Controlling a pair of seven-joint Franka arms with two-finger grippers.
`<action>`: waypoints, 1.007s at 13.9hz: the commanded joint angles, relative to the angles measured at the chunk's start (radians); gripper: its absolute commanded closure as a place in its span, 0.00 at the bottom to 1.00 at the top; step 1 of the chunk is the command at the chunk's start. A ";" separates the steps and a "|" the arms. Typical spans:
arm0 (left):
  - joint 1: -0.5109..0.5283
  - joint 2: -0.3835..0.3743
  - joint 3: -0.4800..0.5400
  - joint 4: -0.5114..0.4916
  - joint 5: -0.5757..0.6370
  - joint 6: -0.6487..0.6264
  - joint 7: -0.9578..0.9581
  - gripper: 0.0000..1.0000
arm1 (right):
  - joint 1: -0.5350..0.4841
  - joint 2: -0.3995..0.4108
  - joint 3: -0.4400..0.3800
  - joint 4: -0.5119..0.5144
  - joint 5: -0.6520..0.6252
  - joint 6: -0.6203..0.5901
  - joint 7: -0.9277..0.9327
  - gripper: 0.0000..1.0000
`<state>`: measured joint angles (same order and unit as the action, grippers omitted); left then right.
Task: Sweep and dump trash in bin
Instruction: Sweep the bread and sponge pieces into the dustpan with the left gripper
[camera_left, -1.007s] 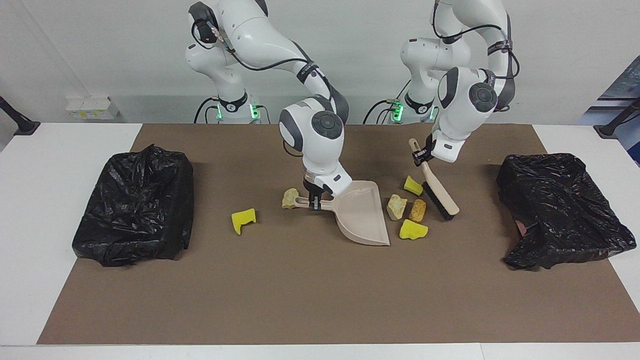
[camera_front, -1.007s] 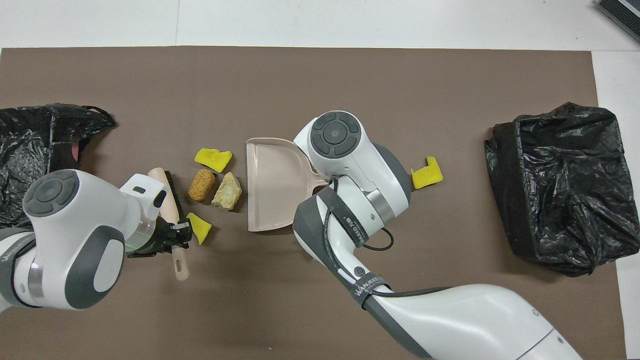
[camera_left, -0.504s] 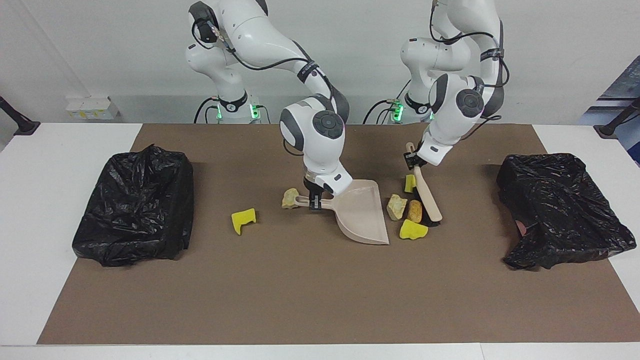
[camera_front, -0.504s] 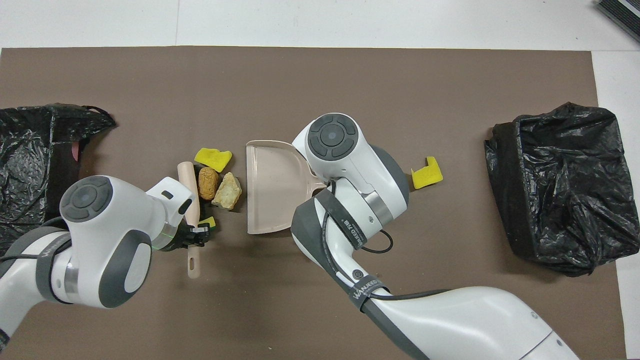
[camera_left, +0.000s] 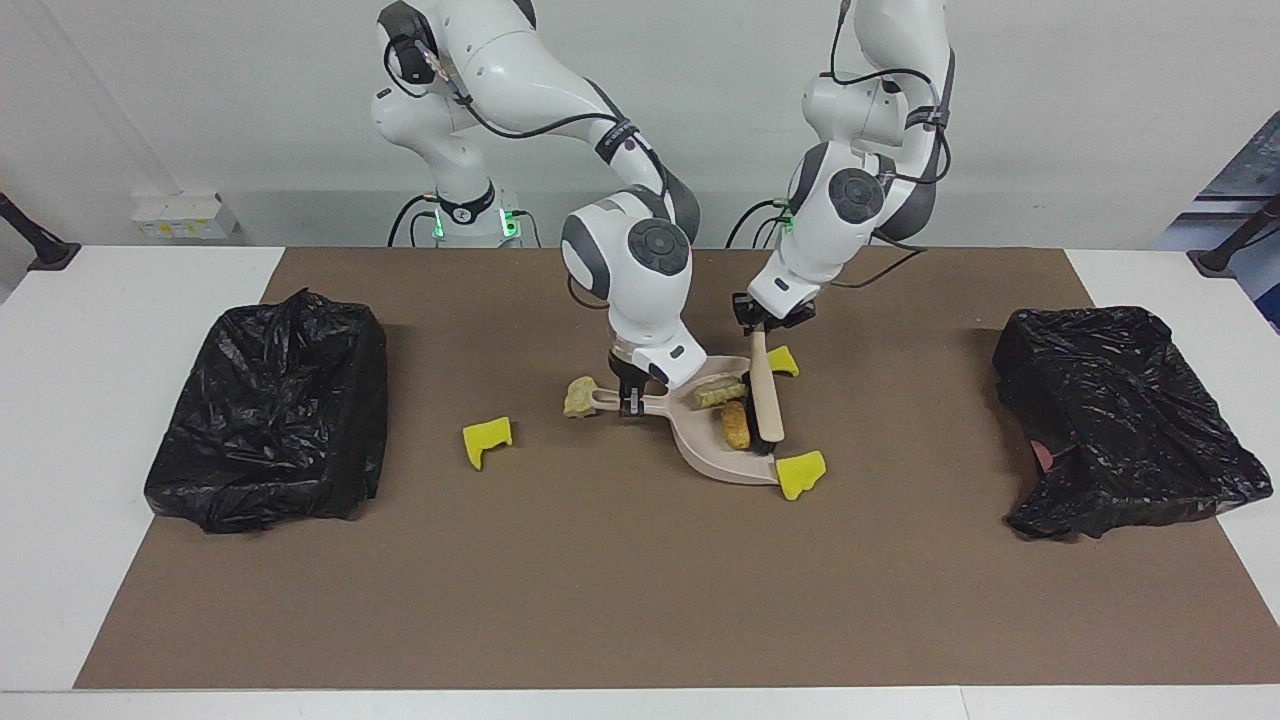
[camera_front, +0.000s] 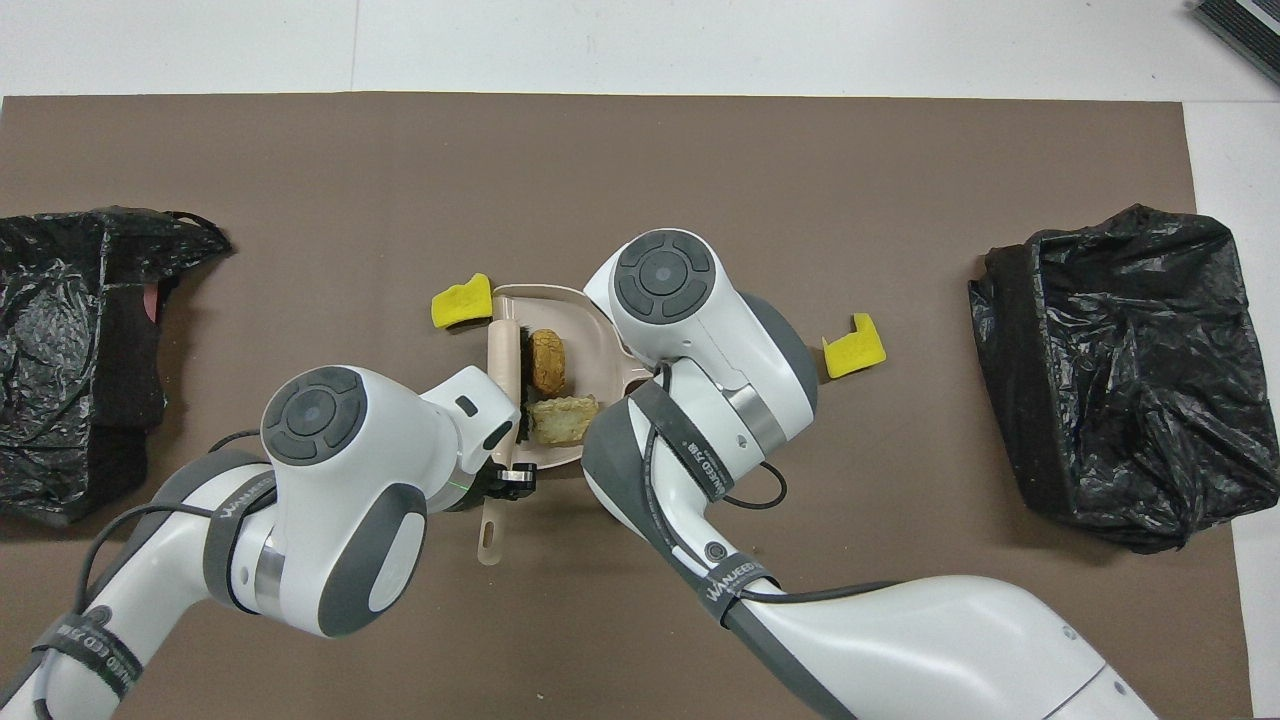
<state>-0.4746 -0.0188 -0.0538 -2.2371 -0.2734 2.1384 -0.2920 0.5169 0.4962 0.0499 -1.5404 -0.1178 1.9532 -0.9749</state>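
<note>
1. The right gripper (camera_left: 630, 403) was clamped on the dustpan (camera_left: 715, 455) handle at mid-table, its fingertips pressed onto the handle. In the overhead view the right arm's wrist covered both the gripper and the handle.
2. The left gripper (camera_left: 757, 323) pinched the brush (camera_left: 766, 395) by its handle. The brush slanted down into the dustpan mouth. Its black bristles were mostly hidden under the beige back in the facing view and showed only as a dark strip in the overhead view.
3. Two pieces of trash lay inside the dustpan: an orange-brown lump (camera_front: 547, 361) touching the brush, and a pale beige lump (camera_front: 563, 419) nearer the robots, partly covered by the right arm in the overhead view.
4. A yellow sponge chunk (camera_left: 802, 472) sat on the mat touching the dustpan's open lip at the corner farther from the robots.
5. Another yellow chunk (camera_left: 781, 361) lay just beside the brush handle nearer the robots. The left arm hid it completely in the overhead view.
6. A beige lump (camera_left: 580, 396) rested against the tip of the dustpan handle, unseen from overhead.
7. A notched yellow sponge piece (camera_left: 487, 441) lay apart on the mat, toward the right arm's end.
8. I could make out six scraps only.
9. Black-bagged bins stood at each end: one (camera_left: 270, 397) at the right arm's end, one (camera_left: 1120, 420) at the left arm's end, the latter cut off by the overhead frame edge.
</note>
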 joint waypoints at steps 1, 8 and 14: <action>0.001 0.013 0.023 0.079 -0.020 -0.078 0.022 1.00 | -0.012 -0.028 0.008 -0.030 -0.005 -0.027 -0.039 1.00; 0.059 -0.104 0.026 0.035 -0.007 -0.250 -0.371 1.00 | -0.017 -0.025 0.008 -0.026 -0.005 -0.024 -0.041 1.00; -0.016 -0.260 0.005 -0.163 -0.006 -0.310 -0.851 1.00 | -0.015 -0.025 0.008 -0.029 -0.005 -0.025 -0.042 1.00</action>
<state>-0.4356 -0.1728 -0.0507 -2.2859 -0.2750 1.8157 -1.0444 0.5155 0.4959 0.0498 -1.5419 -0.1178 1.9482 -0.9749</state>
